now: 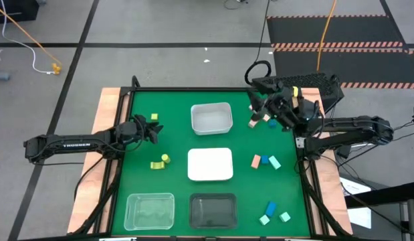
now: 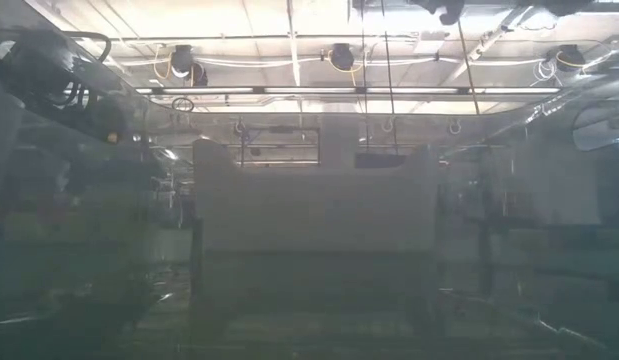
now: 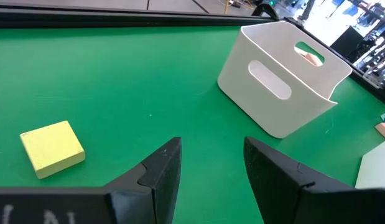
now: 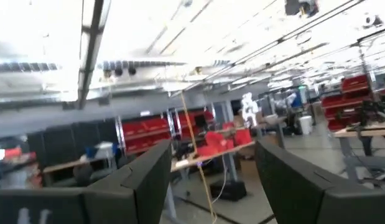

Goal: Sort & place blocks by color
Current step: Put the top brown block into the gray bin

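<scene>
Left tool (image 1: 153, 128), fingers apart and empty, sits at the desk's (image 1: 173, 100) left by a yellow block (image 3: 52, 148). Right tool (image 1: 267, 110), upper right, is likewise apart.

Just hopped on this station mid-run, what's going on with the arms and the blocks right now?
Neither arm holds a block. The left gripper is open, low over the green mat beside a yellow-green block, near the white bin. The right gripper is open, lifted and pointing out into the room. Other blocks lie loose: two yellow-green ones left of the flat white tray, and pink, blue and mint ones on the right.
</scene>
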Robot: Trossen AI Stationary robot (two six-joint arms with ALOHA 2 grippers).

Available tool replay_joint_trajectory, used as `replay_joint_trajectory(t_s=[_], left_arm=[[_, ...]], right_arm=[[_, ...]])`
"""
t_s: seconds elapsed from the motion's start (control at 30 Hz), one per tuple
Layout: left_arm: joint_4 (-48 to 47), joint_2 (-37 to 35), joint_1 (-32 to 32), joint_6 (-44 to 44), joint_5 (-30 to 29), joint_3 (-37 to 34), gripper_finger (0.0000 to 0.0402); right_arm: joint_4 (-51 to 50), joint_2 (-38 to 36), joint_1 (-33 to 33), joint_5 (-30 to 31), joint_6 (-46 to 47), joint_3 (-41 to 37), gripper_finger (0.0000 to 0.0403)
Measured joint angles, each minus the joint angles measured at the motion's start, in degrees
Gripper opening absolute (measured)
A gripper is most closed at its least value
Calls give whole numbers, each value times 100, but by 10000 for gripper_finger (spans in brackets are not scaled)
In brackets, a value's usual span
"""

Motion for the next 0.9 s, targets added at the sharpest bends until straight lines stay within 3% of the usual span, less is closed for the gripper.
replay_joint_trajectory(t_s=[0.23,0.4,0.5,0.63,0.73,0.9], left_arm=[[0,0,-2,0,0,-1,175],[0,0,-1,-3,0,1,175],[0,-2,-2,-1,0,-1,175],[0,-1,-1,-5,0,1,175],[0,0,0,-5,0,-1,175],[0,-2,-2,-3,2,1,175]], right_arm=[[-46,-168,-786,-620,353,46,222],[-700,-206,-1139,-771,187,597,222],[-1909,-209,-1287,-759,118,1127,222],[-4454,-171,-1485,-341,448,1872,222],[-6265,-107,-1650,18,1247,2280,222],[-8320,-51,-1980,-18,2740,2398,222]])
